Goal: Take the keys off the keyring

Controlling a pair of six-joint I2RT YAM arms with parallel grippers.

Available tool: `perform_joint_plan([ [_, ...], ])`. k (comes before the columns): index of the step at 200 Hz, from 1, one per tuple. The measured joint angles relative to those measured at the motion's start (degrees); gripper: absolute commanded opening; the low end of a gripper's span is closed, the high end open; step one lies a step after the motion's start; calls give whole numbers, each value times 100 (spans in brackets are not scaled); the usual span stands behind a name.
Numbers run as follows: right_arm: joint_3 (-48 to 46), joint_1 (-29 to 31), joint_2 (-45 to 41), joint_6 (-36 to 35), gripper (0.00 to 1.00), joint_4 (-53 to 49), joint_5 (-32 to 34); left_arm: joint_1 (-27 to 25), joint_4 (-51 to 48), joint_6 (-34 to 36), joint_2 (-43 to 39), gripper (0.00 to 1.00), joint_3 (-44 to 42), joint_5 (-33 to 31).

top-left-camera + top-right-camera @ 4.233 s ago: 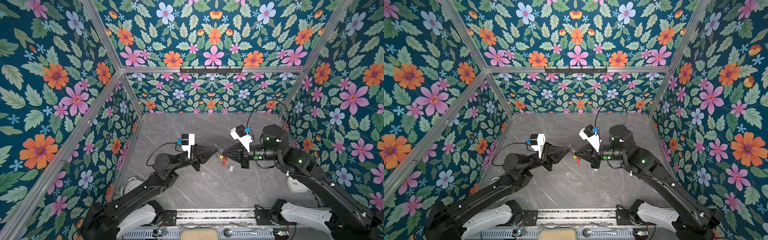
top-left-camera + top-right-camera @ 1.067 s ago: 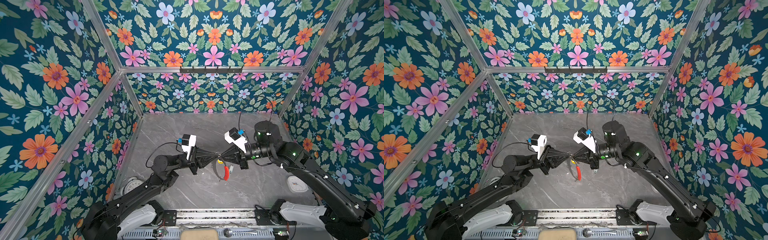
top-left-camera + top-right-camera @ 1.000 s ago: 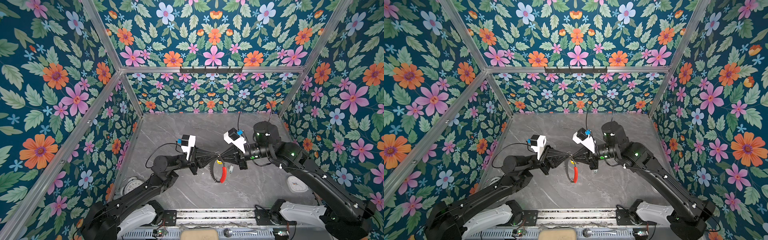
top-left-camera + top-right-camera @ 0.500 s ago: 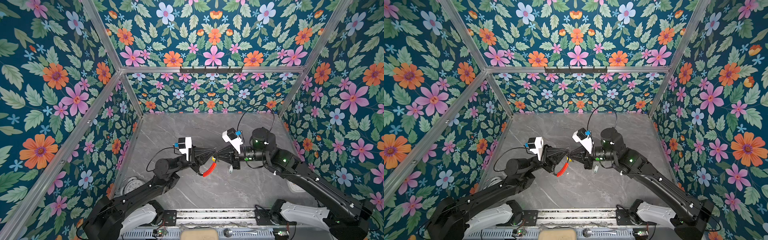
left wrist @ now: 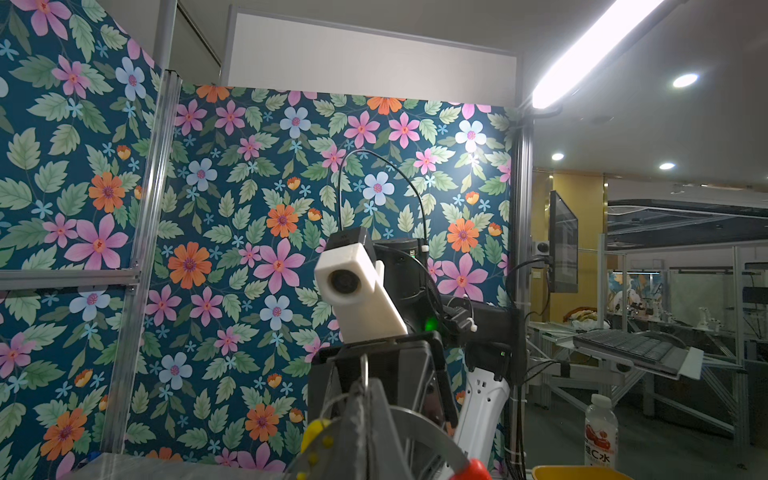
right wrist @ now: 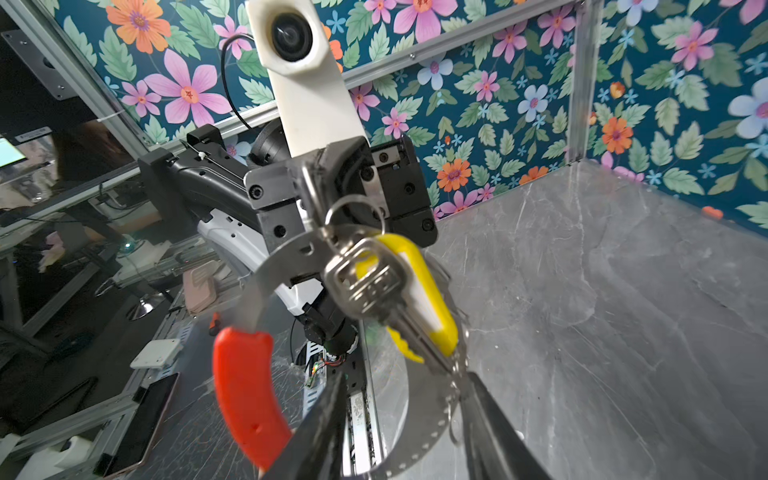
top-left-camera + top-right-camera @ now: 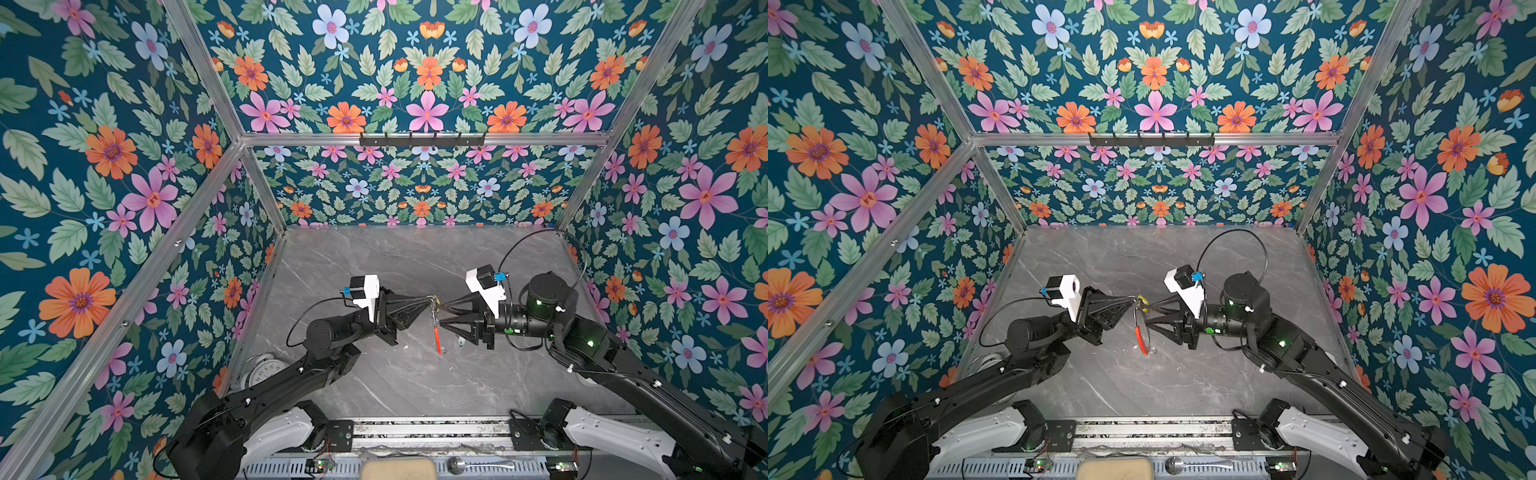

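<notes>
Only wrist resolves keys [image 6: 365,278]; left end effector [image 7: 430,298] pinches keyring [image 6: 257,282], right end effector [image 7: 441,313] spread.

Both top views looked down over my table [image 7: 415,257]; the left wrist camera [image 6: 291,39] closely faced the right wrist camera [image 5: 347,284].

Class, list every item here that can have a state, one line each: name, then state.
left gripper, shut on the keyring.
right gripper, open, next to the keys.
keyring, hanging in the air from the left gripper.
keys, threaded on the keyring, not yet removed.
</notes>
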Motion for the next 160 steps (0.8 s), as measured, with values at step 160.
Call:
perform_joint_plan([
  [160,321,-4,398,448,39,1364,-11,-4,-17,-299,208,0,116,37],
])
